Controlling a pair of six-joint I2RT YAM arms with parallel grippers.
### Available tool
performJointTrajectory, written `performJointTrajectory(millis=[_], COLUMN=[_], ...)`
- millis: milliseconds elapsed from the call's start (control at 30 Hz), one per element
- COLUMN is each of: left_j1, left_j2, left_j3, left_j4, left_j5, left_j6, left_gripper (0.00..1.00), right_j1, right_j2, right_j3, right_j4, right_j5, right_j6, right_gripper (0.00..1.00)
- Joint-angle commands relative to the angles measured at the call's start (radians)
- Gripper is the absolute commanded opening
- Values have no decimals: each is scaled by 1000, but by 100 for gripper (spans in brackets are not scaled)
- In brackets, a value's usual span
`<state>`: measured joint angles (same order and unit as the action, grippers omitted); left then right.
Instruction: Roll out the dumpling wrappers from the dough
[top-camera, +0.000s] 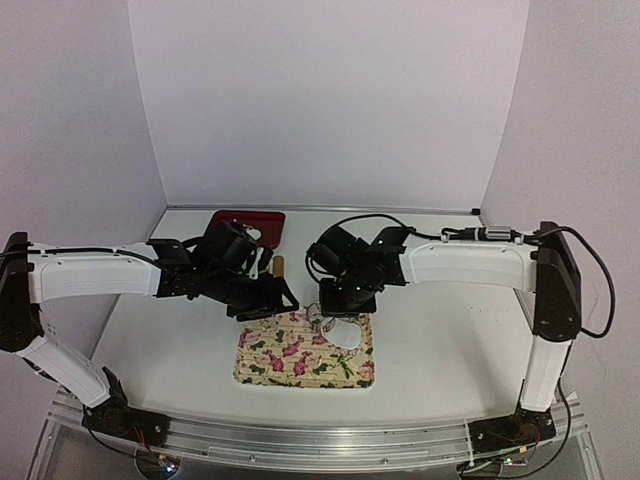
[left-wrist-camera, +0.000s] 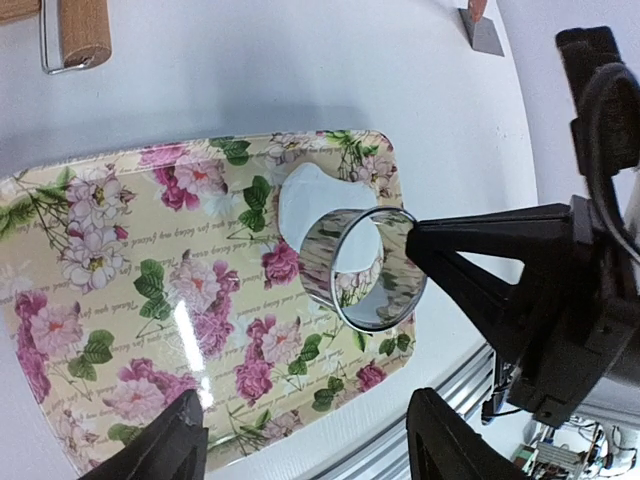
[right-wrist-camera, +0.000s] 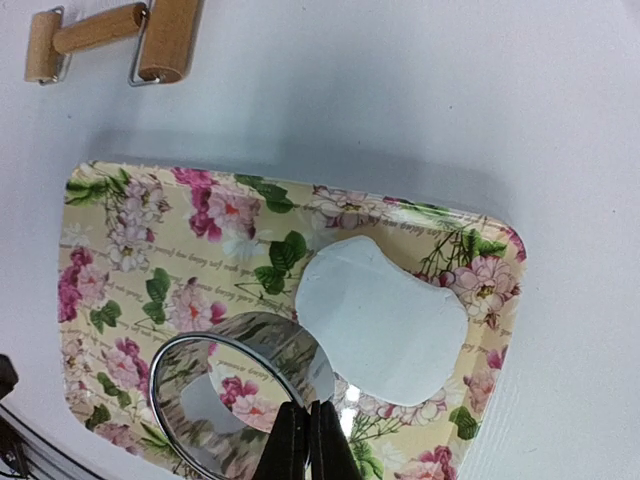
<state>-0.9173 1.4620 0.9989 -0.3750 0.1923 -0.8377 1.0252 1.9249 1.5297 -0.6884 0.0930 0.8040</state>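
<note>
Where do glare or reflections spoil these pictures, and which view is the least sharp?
Left wrist view: a white glare streak lies on the floral tray, and the ring cutter mirrors the flowers. Right wrist view: the cutter's wall mirrors them; the dough sheet is evenly lit. Top external view: least sharp, small things blur.

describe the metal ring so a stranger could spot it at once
Find the flowered tray mid-table. Over it, beside the flat white dough, the right claw pinches a shiny metal ring by its rim. It is the only mirror-bright, hollow thing there.
</note>
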Motion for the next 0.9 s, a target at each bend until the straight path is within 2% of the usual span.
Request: performJointTrajectory(millis=[0,200,400,867], left_j1=[4,3,3,3], left_j2=[15,144,256,364], left_j3=[0,64,140,197], left_j4=[27,109,169,210], left_j5=[21,91,137,159], left_j6=[7,19,32,45], left_gripper=[73,74,66,56], right_j1=[-9,-57,-67,-69], right_j2=[-88,-114,-122,-93], right_j3=[-56,-137,-214,-263], right_j4=[0,20,122,218], right_j5=[57,34,-4,16], right_j6=[-10,-1,-1,1], right_gripper=[0,0,0,0])
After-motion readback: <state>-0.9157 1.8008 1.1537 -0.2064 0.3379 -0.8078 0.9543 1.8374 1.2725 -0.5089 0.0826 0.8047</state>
